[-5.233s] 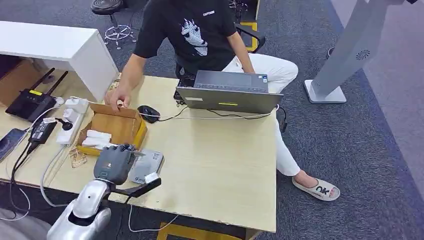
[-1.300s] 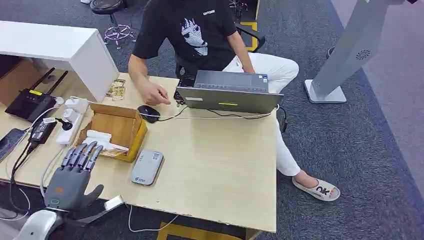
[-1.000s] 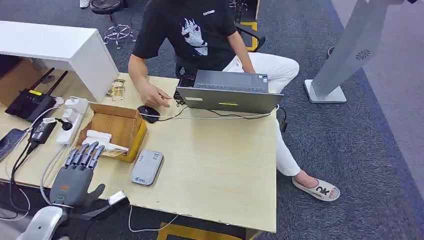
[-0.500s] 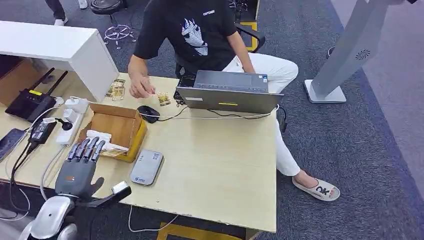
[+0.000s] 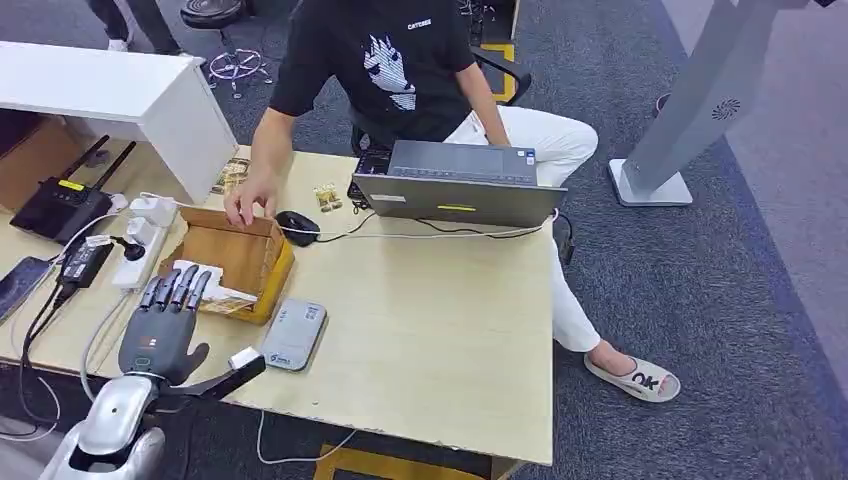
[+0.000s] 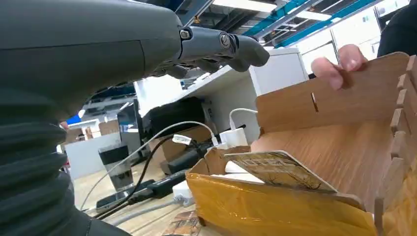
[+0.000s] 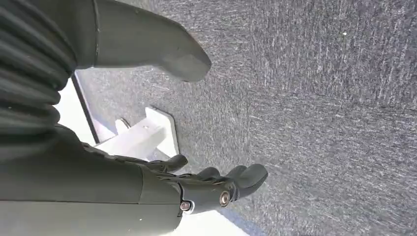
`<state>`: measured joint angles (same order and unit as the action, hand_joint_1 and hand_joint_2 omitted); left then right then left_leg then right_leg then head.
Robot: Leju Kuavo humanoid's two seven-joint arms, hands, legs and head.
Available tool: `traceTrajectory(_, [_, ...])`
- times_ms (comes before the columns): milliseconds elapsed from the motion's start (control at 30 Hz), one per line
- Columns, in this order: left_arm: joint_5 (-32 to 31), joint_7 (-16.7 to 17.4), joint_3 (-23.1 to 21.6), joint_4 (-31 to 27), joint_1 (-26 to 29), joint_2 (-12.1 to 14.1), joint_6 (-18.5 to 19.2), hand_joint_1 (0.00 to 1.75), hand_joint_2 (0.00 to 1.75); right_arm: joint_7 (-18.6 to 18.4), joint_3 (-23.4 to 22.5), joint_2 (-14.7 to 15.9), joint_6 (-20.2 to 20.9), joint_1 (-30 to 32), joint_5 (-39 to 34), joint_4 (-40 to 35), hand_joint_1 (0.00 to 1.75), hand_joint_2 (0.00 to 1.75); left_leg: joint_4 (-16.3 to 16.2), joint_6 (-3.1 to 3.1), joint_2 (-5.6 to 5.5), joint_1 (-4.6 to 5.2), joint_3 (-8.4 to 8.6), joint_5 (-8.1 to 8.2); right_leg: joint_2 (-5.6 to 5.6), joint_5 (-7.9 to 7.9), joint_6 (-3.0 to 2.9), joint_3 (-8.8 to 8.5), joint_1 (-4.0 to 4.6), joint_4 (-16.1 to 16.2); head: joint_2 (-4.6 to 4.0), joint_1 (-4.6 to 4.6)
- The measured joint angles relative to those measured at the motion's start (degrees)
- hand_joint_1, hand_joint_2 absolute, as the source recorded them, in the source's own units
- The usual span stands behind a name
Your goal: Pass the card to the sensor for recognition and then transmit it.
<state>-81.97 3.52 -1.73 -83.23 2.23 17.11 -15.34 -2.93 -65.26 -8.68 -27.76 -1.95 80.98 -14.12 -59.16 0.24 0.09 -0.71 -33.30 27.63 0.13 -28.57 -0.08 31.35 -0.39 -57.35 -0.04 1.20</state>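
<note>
A patterned card (image 5: 226,301) lies tilted over the front wall of an open cardboard box (image 5: 240,252); the left wrist view shows this card (image 6: 279,170) resting on the box's yellow front wall (image 6: 275,212). My left hand (image 5: 163,328) hovers flat just in front of the box with fingers spread, holding nothing, its fingertips (image 5: 180,285) close to the card. The grey card sensor (image 5: 293,335) lies on the table to the right of my hand. My right hand (image 7: 123,182) hangs over grey carpet, empty, fingers apart.
A seated person rests a hand (image 5: 245,205) on the box's far wall, fingers (image 6: 339,66) over its edge. More cards (image 5: 327,197) lie by the laptop (image 5: 460,185). A mouse (image 5: 297,226), power strip (image 5: 145,235), router (image 5: 62,205) and cables crowd the left side.
My left hand has opened and drawn back to the box's front. The person set cards down beside the laptop, then brought that hand back onto the box's far wall.
</note>
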Motion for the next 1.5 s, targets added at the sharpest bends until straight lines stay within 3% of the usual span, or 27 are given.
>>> traceTrajectory(367, [-0.8,0.1,0.0,5.0,-3.2,-0.7,-1.1,0.00,1.75,0.0,0.0,0.2,0.3,-0.1,0.7,0.0,0.00,1.75,0.0,0.00,0.01,0.00,0.00,0.00,0.01,0.00,0.00,0.01,0.00,0.0,0.00,0.00])
traceTrajectory(1167, [-0.1,0.6,0.0,7.8,-5.5,-2.5,-2.1,0.09,1.75,-0.1,0.0,0.2,0.3,-0.1,1.4,0.0,0.00,1.75,0.0,0.00,0.01,0.00,0.00,0.00,0.01,0.02,0.00,0.02,0.00,0.0,0.00,0.00])
traceTrajectory(1233, [0.2,0.7,0.0,7.8,-5.7,-2.8,-2.1,0.16,1.75,-0.1,0.0,0.2,0.3,-0.1,1.7,0.0,0.00,1.75,0.0,0.00,0.01,0.00,0.00,0.00,0.02,0.02,0.00,0.02,0.00,0.0,0.00,0.02])
traceTrajectory(1267, [0.4,0.8,0.0,7.8,-5.9,-3.0,-2.1,0.35,1.75,-0.1,0.0,0.2,0.3,-0.2,1.8,0.0,0.00,1.75,0.0,0.00,0.01,0.00,0.00,0.00,0.01,0.02,0.00,0.01,0.00,0.0,-0.02,0.00])
traceTrajectory(1300, [0.4,0.9,0.0,7.8,-6.1,-3.2,-2.1,0.40,1.75,-0.1,0.0,0.2,0.3,-0.2,1.8,0.0,0.00,1.75,0.0,0.00,0.01,0.00,0.00,0.00,0.01,0.02,0.00,0.01,0.00,0.0,0.00,0.00])
traceTrajectory(1367, [0.4,1.0,0.0,7.8,-6.5,-3.5,-2.1,0.40,1.75,0.0,0.0,0.2,0.2,-0.2,1.8,0.0,0.00,1.75,0.0,0.00,0.01,0.00,0.00,0.00,0.01,0.02,-0.01,0.01,0.00,0.0,0.00,0.02])
traceTrajectory(1400, [0.4,1.0,0.0,7.8,-6.6,-3.6,-2.1,0.63,1.75,0.0,0.0,0.2,0.2,-0.2,1.8,0.0,0.00,1.75,0.0,0.00,0.01,0.00,0.00,0.00,0.01,0.02,-0.01,0.01,0.00,0.0,0.00,0.00])
traceTrajectory(1467, [0.4,1.0,0.0,7.8,-6.8,-3.8,-2.1,0.70,1.75,0.2,0.0,0.2,0.2,-0.3,1.8,0.0,0.00,1.75,0.0,0.00,0.02,0.00,0.00,-0.01,0.02,0.03,-0.01,0.02,0.00,0.0,0.00,0.00])
traceTrajectory(1500, [0.4,1.0,0.0,7.8,-6.8,-3.9,-2.1,0.87,1.75,0.2,0.0,0.2,0.2,-0.3,1.8,0.0,0.00,1.75,0.0,0.00,0.02,0.00,0.01,-0.01,0.02,0.03,-0.01,0.02,0.00,0.0,0.00,0.00])
